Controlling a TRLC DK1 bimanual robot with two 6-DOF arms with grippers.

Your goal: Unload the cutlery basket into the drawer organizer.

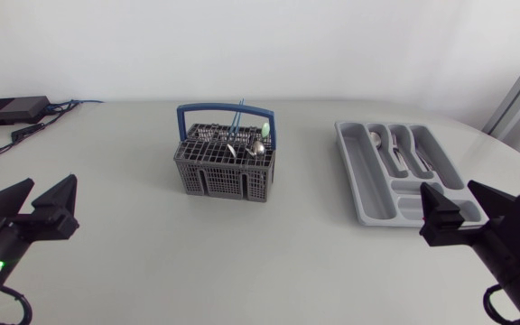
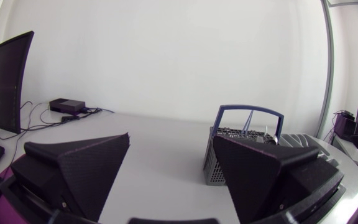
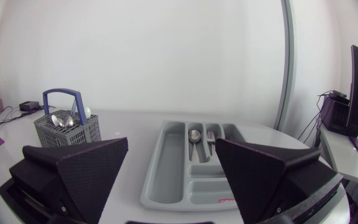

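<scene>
- The basket, grey with a blue handle, stood upright near the middle of the worktop.
- Cutlery was left in it. We saw a spoon with its bowl upward and a thin blue piece poking up through the handle's arch. There were a few more metal pieces that we could not tell apart.
- The organizer lay flat to the right of the basket, well apart from it.
- Two of its long slots already held something: a stored spoon in one and a fork in the slot next to it, on the side away from the basket. We could not be sure of anything more in there.
- Our left tool hung to the left of the basket and nearer to us, well apart from it. It was released, its fingers spread with nothing between them.
- Our right tool hung to the right of the basket and nearer to us, at the organizer's near end. It was also released and carried nothing.
- We judged the task begun but mostly undone. A small share had been sorted into the organizer and several pieces waited in the basket.
- With neither tool holding anything, we judged the next step to be a fresh reach to the basket for another piece.
</scene>
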